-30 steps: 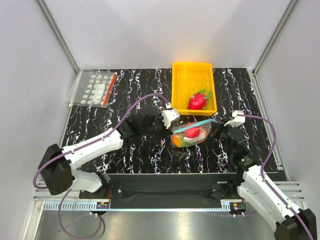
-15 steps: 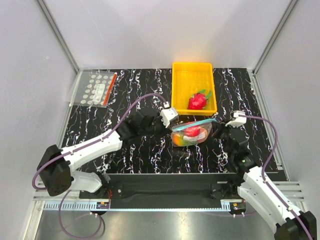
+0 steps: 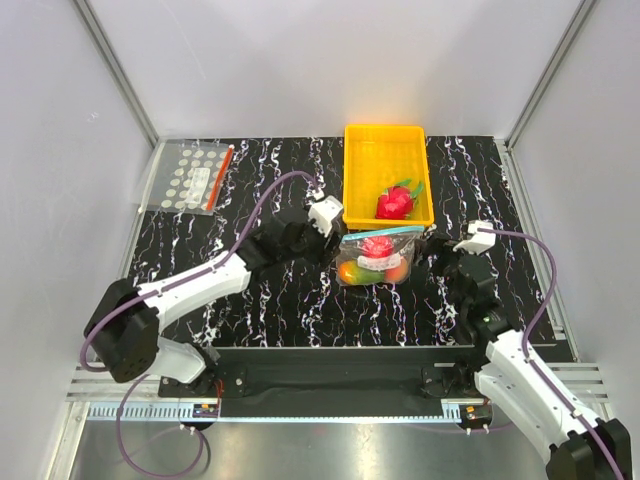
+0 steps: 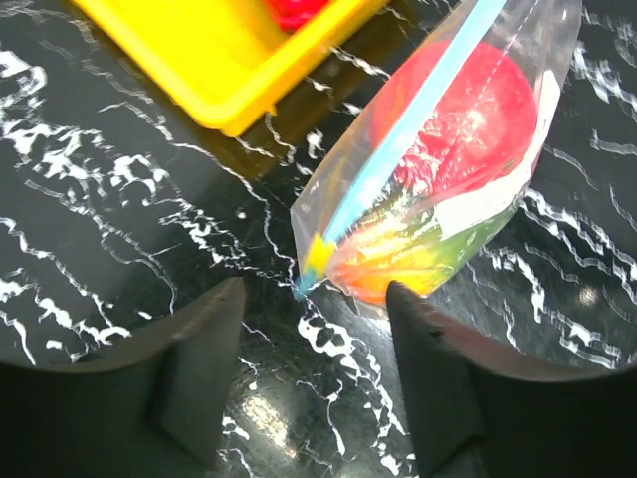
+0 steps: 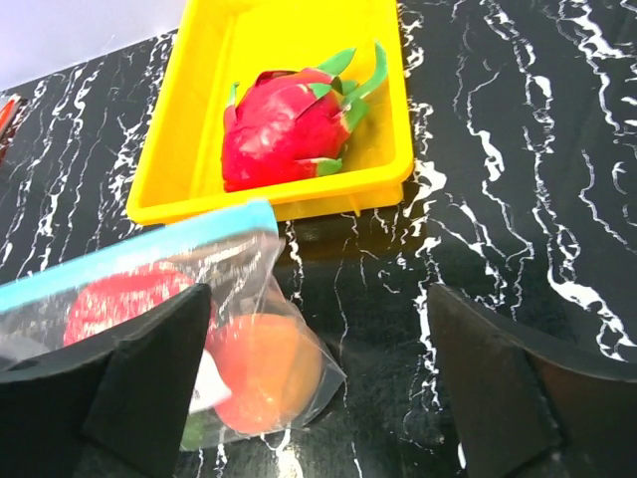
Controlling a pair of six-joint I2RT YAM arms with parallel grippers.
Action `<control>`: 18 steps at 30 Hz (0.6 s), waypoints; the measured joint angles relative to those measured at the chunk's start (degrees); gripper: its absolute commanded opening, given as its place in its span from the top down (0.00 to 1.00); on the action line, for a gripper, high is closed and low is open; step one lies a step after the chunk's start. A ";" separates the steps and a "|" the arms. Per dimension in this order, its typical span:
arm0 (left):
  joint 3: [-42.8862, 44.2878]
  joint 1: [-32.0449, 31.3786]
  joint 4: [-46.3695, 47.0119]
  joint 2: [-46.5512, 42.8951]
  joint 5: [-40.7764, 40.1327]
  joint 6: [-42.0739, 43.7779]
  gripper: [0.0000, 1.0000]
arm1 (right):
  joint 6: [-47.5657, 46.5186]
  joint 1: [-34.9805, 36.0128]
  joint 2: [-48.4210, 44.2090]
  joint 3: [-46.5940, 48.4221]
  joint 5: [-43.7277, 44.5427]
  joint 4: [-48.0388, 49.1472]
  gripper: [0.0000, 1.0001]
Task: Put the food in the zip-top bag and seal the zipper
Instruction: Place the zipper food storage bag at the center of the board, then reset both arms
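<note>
My left gripper (image 4: 315, 304) and right gripper (image 5: 318, 299) both gape empty either side of a zip-top bag (image 3: 377, 258) on the table (image 3: 480, 180), three toy fruits (image 4: 468, 110) inside under its blue zipper (image 4: 418, 129), one dragon fruit (image 5: 279, 129) in the yellow tray (image 5: 289, 202) beyond.

Even, diffuse light is falling from above in the top view. The pale grey enclosure walls (image 3: 300, 70) are reflecting it softly, and shadows are lying short and faint on the glossy black, white-veined tabletop (image 3: 250, 180). In the left wrist view that tabletop is throwing back a soft white glare patch near the bottom edge. The small clear plastic pouch with a pale blue closure strip (image 4: 448, 169) is glinting with bright streaks. The shallow yellow plastic tray (image 4: 219, 60) is casting a dark band beneath its rim. The dark fingers (image 4: 194, 368) of the left gripper (image 4: 311, 299) and those (image 5: 498, 388) of the right gripper (image 5: 318, 299) are showing as blurred, underexposed silhouettes. In the right wrist view the tray's rim is bowing slightly.
</note>
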 measured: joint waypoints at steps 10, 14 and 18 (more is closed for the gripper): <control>-13.18 0.09 4.79 -20.87 -10.12 -8.11 0.01 | 2.89 -0.13 -7.45 8.98 5.86 -13.18 0.00; -18.51 0.09 5.03 -34.71 -15.37 -14.86 0.01 | 4.07 -0.17 -11.34 15.43 8.07 -21.24 0.00; -20.76 0.09 -0.79 -44.41 -20.37 -21.94 0.01 | 5.77 -0.17 -17.59 18.36 9.09 -29.20 0.00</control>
